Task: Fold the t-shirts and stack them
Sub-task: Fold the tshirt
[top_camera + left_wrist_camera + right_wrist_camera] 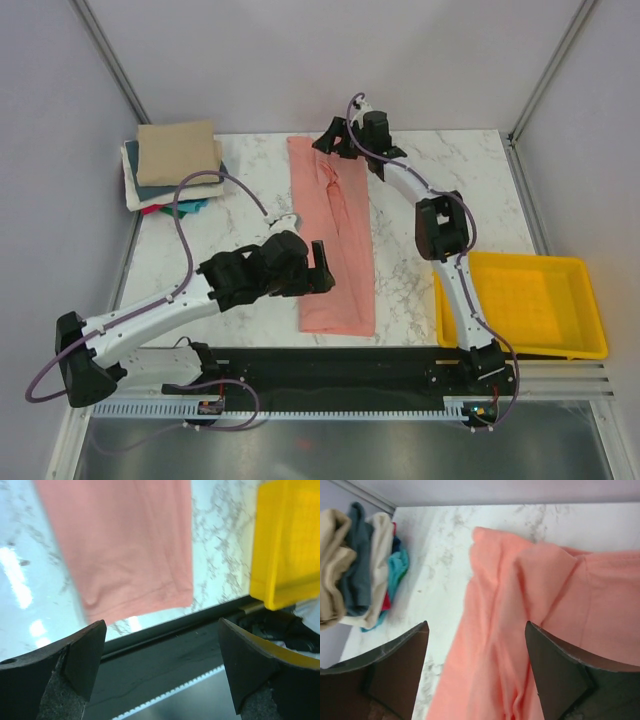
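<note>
Seeing the salmon-pink shirt (335,240) mid-table as a long strip, my left gripper (161,652) and right gripper (476,647) both spread wide, empty. Far-left stack (160,190) is mostly hidden under its tan tee (178,145).

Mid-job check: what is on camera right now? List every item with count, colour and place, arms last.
salmon-pink t-shirt: one, salmon-pink, folded into a long strip down the middle of the table.
stack of folded t-shirts: one pile, tan on top with dark teal, white, red and turquoise edges below, exact count unclear, far left corner.
yellow tray: one, yellow, near right corner.
table: one, white marble, under everything.
left gripper: one, black, open, above the salmon-pink t-shirt's near hem.
right gripper: one, black, open, above the salmon-pink t-shirt's far end.
</note>
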Robot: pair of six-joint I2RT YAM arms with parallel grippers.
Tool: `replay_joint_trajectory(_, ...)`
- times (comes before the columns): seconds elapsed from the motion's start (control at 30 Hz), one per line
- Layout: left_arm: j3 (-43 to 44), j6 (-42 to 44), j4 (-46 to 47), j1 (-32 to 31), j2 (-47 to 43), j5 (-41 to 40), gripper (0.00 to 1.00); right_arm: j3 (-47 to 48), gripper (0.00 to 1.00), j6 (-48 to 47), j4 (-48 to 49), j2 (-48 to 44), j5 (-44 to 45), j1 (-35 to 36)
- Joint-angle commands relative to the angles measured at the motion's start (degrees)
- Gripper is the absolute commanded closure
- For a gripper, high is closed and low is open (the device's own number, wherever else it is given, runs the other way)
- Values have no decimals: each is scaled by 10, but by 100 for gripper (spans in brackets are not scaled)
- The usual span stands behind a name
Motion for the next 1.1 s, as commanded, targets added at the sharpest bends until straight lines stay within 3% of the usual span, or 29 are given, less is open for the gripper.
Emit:
replay_joint_trajectory(0.0, -33, 37, -43, 47, -24, -56, 0, -56, 12, -40, 18, -175, -8, -7)
replay_joint_trajectory(0.13, -63, 42, -40, 61, -50, -58, 1, -247, 11, -97, -16, -383, 56, -7)
replay_joint_trajectory(0.17, -78, 42, -36, 61, -57, -58, 1, -342, 11, -97, -35, -421, 76, -7)
replay_joint_trajectory(0.3, -116, 27, -14, 72, -69, -34, 2, -575, 12, -57, -114, -603, 186, 6)
replay_joint_trajectory(0.4, -154, 15, 27, 74, -79, 3, 4, -750, 16, -33, -164, -735, 216, 41)
replay_joint_trajectory(0.57, -237, -12, 101, 75, -87, 62, 12, -980, 23, 97, -218, -941, 228, 138)
replay_joint_trajectory(0.7, -279, -38, 143, 73, -78, 94, 14, -1087, 31, 182, -246, -1093, 230, 194)
replay_joint_trajectory(0.8, -310, -47, 186, 73, -76, 107, 14, -1144, 37, 225, -236, -1130, 225, 229)
replay_joint_trajectory(1.07, -321, -53, 230, 72, -33, 105, 16, -1198, 40, 255, -162, -1066, 235, 298)
